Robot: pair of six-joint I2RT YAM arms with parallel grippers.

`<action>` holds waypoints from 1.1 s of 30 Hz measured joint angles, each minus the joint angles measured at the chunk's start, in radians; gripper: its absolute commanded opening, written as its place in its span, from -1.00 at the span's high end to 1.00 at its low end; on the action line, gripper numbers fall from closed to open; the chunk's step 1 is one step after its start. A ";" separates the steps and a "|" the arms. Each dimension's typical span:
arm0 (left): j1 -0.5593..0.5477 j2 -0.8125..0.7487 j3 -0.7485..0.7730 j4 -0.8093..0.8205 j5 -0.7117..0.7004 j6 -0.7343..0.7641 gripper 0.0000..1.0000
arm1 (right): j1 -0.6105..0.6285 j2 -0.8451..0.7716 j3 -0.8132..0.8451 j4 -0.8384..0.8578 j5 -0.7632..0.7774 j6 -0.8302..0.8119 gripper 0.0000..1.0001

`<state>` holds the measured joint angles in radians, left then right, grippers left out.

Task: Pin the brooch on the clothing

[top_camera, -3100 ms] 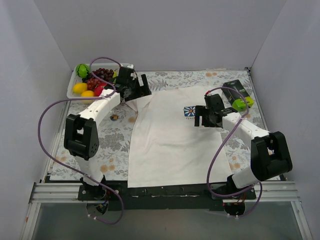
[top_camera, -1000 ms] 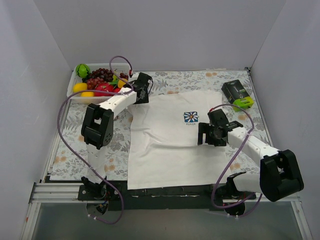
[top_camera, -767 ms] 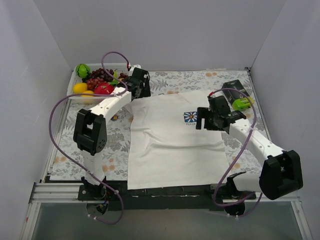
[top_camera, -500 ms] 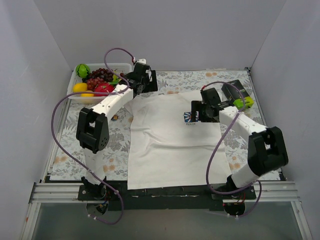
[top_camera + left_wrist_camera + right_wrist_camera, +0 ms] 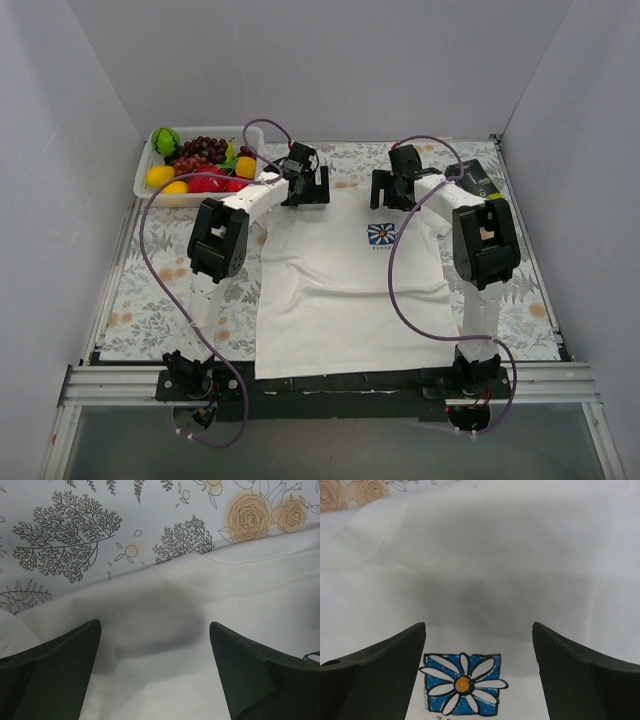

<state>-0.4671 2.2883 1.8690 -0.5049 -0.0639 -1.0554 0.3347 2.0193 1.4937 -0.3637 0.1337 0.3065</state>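
Top view only: white plastic tray of toy fruit [image 5: 139, 183] in the far-left corner. White short-sleeved T-shirt [image 5: 340, 290] lies flat mid-table on the floral tablecloth [image 5: 125, 310], both arms reaching to its far edge. Left wrist cam: left gripper [image 5: 153, 625] spread wide, nothing held, over the shirt's far edge where it meets the cloth. Right wrist cam: right gripper [image 5: 479, 625] also spread wide, empty, over the shirt just beyond the blue square daisy logo [image 5: 462, 683]. Brooch: can't see it in any view.

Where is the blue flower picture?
The blue flower logo is on the chest of the white T-shirt, right of centre in the top view, just below the right gripper. The right wrist camera sees it between its fingers.
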 measured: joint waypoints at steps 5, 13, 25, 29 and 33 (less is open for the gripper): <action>0.000 0.049 0.060 -0.018 0.018 0.000 -0.82 | -0.061 0.108 0.079 -0.006 -0.020 0.005 -0.87; 0.000 0.177 0.256 -0.022 0.072 -0.008 -0.96 | -0.120 0.182 0.191 -0.010 -0.047 0.013 -0.87; 0.000 0.143 0.211 -0.018 0.075 0.008 -0.96 | -0.187 0.246 0.297 -0.038 -0.068 0.027 -0.87; 0.000 0.119 0.194 -0.018 0.039 0.024 -0.94 | -0.187 0.276 0.351 -0.067 -0.055 0.019 -0.87; 0.000 0.119 0.181 -0.024 -0.013 0.030 -0.80 | -0.189 0.280 0.358 -0.072 -0.053 0.012 -0.87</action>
<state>-0.4667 2.4069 2.0499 -0.5289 -0.0765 -1.0256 0.1455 2.2990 1.8515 -0.4358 0.0803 0.3187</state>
